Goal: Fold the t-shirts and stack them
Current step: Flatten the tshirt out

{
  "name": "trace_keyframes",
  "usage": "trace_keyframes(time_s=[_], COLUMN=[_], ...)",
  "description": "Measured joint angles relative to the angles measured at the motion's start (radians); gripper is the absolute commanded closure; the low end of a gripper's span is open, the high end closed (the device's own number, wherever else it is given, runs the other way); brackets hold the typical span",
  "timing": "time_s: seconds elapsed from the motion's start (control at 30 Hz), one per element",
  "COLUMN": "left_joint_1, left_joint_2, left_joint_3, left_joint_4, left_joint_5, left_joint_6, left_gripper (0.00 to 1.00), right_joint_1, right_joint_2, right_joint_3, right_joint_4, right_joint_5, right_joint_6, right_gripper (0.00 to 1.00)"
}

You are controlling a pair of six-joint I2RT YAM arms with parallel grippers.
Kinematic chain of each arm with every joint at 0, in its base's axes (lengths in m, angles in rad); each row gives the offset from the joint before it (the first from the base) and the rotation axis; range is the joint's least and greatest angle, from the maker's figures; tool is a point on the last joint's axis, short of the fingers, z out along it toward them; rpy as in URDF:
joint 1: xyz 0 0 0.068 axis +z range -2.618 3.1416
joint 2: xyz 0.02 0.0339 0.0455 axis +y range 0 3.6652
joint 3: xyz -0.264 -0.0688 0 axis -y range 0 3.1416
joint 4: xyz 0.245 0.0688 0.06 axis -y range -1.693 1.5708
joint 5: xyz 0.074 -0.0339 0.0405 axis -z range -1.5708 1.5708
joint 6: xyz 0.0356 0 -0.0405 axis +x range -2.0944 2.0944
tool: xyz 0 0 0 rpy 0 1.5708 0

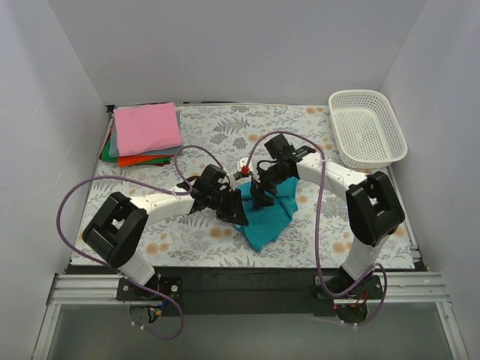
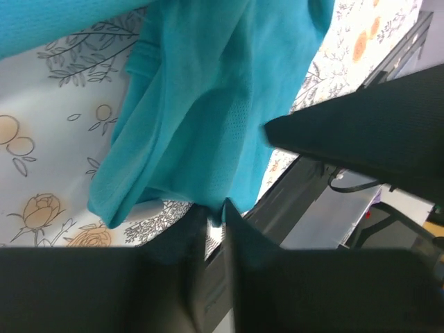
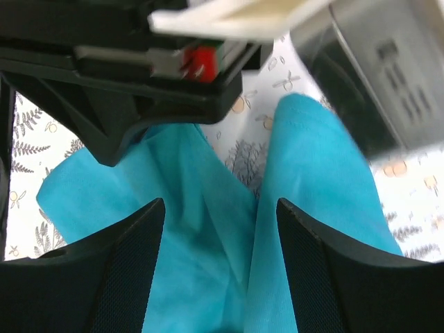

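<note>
The teal-blue t-shirt (image 1: pixel 268 219) lies crumpled in the middle of the floral table cloth. My left gripper (image 1: pixel 235 213) is at its left edge. In the left wrist view the left gripper (image 2: pixel 216 209) is shut on a fold of the teal t-shirt (image 2: pixel 208 104), with a tip of cloth pinched between its fingers. My right gripper (image 1: pixel 261 198) hovers over the shirt's upper part. It is open, and in the right wrist view the right gripper (image 3: pixel 220 206) has teal cloth (image 3: pixel 201 270) lying below the gap between its fingers. Folded t-shirts are stacked at the back left, a pink one (image 1: pixel 148 127) on top, over orange-red (image 1: pixel 139 160) and green (image 1: pixel 108 148).
A white mesh basket (image 1: pixel 367 127) stands at the back right corner. White walls close in the table on three sides. The two arms' wrists are close together over the teal shirt, and the table's near edge has a black rail (image 1: pixel 240 276).
</note>
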Motion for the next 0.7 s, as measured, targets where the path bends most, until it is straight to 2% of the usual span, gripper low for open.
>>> trace_keyframes(time_s=[0.03,0.07,0.2,0.27,0.4,0.43,0.5,0.53,0.6,0.7], left_joint_1=[0.0,0.0,0.0,0.0,0.0,0.0,0.0,0.0,0.0,0.0], left_joint_2=[0.0,0.0,-0.005,-0.017,-0.049,-0.058,-0.085,-0.095,-0.118,-0.15], left_joint_3=[0.0,-0.001,-0.014,-0.034,-0.067,-0.074,-0.092,-0.1,-0.116,-0.127], left_joint_4=[0.005,0.01,0.032,0.039,0.041,0.041,0.04,0.039,0.036,0.02], left_joint_5=[0.004,0.009,0.016,0.016,0.015,0.014,0.013,0.013,0.008,-0.002], left_joint_6=[-0.002,-0.005,-0.01,-0.012,-0.019,-0.02,-0.026,-0.027,-0.029,-0.027], left_gripper=[0.99,1.0,1.0,1.0,1.0,1.0,1.0,1.0,1.0,1.0], right_joint_1=[0.003,0.005,0.013,0.019,0.03,0.032,0.036,0.037,0.038,0.035], right_joint_2=[0.023,0.043,0.101,0.124,0.153,0.159,0.168,0.168,0.167,0.156], right_joint_3=[0.013,0.024,0.054,0.064,0.066,0.066,0.066,0.066,0.066,0.066], right_joint_4=[-0.002,-0.004,-0.012,-0.014,-0.015,-0.016,-0.017,-0.016,-0.014,-0.006], right_joint_5=[-0.018,-0.031,-0.074,-0.081,-0.084,-0.084,-0.08,-0.079,-0.074,-0.058], right_joint_6=[-0.011,-0.024,-0.06,-0.069,-0.084,-0.087,-0.088,-0.087,-0.084,-0.06], right_gripper=[0.28,0.28,0.29,0.33,0.54,0.66,0.8,0.93,0.99,0.99])
